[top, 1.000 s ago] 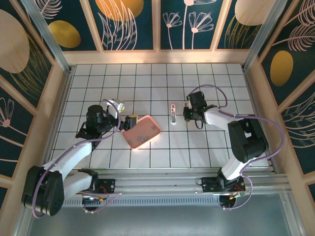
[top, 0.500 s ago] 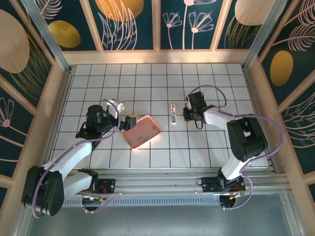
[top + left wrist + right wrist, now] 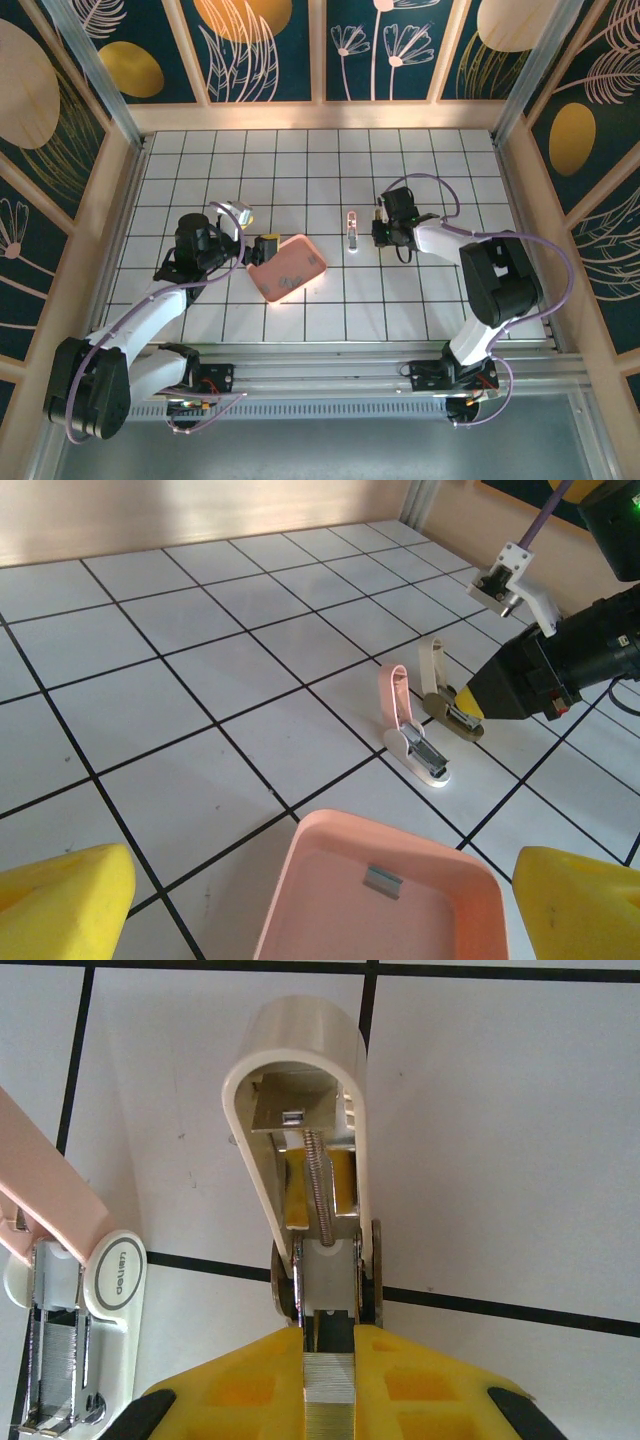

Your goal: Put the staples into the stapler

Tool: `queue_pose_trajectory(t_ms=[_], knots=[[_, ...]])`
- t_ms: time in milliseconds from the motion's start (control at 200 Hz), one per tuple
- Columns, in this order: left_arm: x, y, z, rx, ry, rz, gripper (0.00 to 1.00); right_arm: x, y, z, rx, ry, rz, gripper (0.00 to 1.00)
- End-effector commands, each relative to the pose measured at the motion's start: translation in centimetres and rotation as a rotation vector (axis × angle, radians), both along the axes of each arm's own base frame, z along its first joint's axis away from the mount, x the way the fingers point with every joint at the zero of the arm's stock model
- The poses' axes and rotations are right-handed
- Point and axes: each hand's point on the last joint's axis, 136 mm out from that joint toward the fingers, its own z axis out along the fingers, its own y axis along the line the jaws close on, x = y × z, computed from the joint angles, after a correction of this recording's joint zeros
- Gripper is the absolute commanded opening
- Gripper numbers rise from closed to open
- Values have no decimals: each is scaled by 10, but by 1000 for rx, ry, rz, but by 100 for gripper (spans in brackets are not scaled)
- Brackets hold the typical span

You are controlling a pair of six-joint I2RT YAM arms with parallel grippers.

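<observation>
Looks like the insertion step: right jaws pinch the staples [image 3: 328, 1407] at the open stapler [image 3: 300, 1030] (lid up) on the table [image 3: 500, 1110]. Left jaws spread over the tray [image 3: 395, 837]. Next, the strip needs sliding straight into the channel.

Left fingers [image 3: 60, 905] spread wide; right fingers [image 3: 415, 1385] pinched (elbow folded).

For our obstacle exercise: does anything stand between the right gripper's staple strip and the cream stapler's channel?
Nothing visible. The staples in the right gripper sit at the open channel of the cream stapler, its lid raised.
</observation>
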Motion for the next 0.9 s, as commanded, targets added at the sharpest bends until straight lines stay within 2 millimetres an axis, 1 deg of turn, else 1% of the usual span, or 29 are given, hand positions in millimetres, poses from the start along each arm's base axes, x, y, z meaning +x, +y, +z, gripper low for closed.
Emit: queue_pose_trajectory(t_ms=[0, 155, 290, 460, 565, 711, 811, 896], knots=[[2, -4, 17, -20, -51, -19, 97, 1, -7, -4, -41, -2, -4, 17], [2, -5, 18, -20, -52, -20, 97, 1, -9, -2, -40, -17, -17, 17], [2, -4, 18, -19, -52, -19, 97, 8, -4, 5, -20, -38, -12, 17], [2, -5, 18, -20, -54, -21, 97, 12, -1, 8, -7, -45, -8, 17], [2, -5, 18, -20, -54, -19, 97, 13, 1, 15, 12, -57, -12, 17], [2, -4, 19, -20, -56, -19, 97, 9, 1, 27, 38, -67, -31, 17], [2, -5, 20, -22, -60, -20, 97, 3, -4, 35, 59, -66, -62, 17], [1, -5, 20, -24, -61, -24, 97, -3, -11, 39, 75, -63, -95, 17]])
